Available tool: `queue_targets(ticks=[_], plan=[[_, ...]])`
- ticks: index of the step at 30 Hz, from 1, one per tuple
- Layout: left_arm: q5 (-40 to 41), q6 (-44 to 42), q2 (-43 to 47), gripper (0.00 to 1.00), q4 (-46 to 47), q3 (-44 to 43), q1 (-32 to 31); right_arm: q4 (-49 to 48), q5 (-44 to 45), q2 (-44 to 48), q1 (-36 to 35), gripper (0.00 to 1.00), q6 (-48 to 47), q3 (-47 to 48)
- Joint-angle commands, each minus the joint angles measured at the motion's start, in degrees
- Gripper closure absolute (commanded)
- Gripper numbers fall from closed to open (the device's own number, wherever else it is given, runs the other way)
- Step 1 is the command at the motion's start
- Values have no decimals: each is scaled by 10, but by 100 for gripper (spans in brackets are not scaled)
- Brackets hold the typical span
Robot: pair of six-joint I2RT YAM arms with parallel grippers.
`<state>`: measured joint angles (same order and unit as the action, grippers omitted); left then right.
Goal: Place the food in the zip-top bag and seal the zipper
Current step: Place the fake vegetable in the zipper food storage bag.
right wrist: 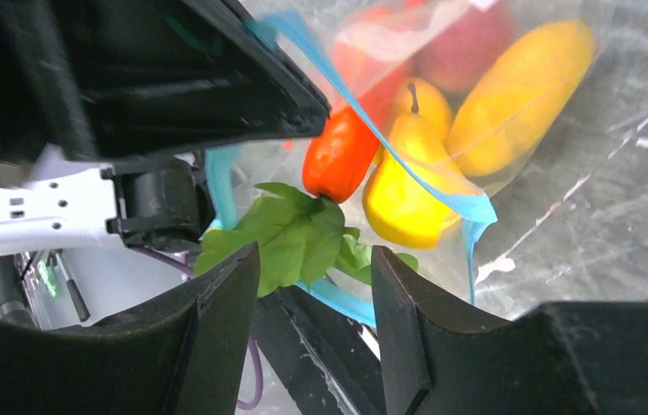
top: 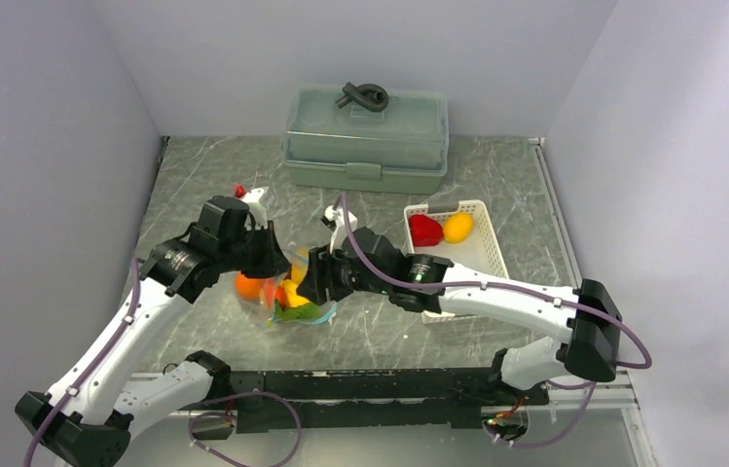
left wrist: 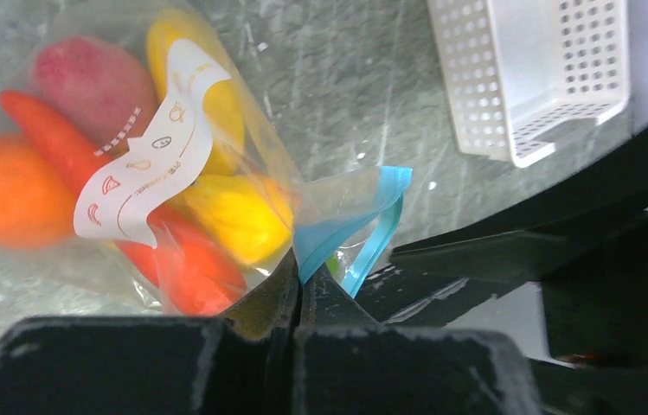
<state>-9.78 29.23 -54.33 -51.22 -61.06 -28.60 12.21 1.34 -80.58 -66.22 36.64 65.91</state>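
The clear zip-top bag (top: 287, 297) hangs between my two grippers. It holds an orange (left wrist: 4, 190), a pinkish-red fruit (left wrist: 91, 82), yellow pieces (right wrist: 519, 86) and a yellow pear (right wrist: 407, 190). My left gripper (left wrist: 303, 281) is shut on the bag's mouth edge at the teal-blue zipper (left wrist: 372, 225). An orange-red carrot (right wrist: 337, 156) sits at the mouth with its green leaves (right wrist: 294, 233) sticking out. My right gripper (right wrist: 316, 259) stands open at those leaves.
A white lattice basket (top: 487, 243) at the right holds a red piece (top: 425, 231) and a yellow-orange piece (top: 457, 228). A grey-green lidded box (top: 367, 136) stands at the back. Grey walls close in on both sides.
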Motion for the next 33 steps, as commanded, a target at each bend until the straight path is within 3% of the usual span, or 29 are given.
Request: queue_targets(ticks=[1,9,24,33], plan=[[-56,60,-2,100,71,2,-2,-52,-27,16,-4,47,45,-47],[-90,126,-15,100,155,39,-16,-69,-4,17,-5,45,84,-87],[-66,147,-35,100,192,55,-65,-112,-24,-75,-4,43,95,-80],[-69,151,-28,100,196,61,-69,-151,-33,-101,-4,53,103,-82]])
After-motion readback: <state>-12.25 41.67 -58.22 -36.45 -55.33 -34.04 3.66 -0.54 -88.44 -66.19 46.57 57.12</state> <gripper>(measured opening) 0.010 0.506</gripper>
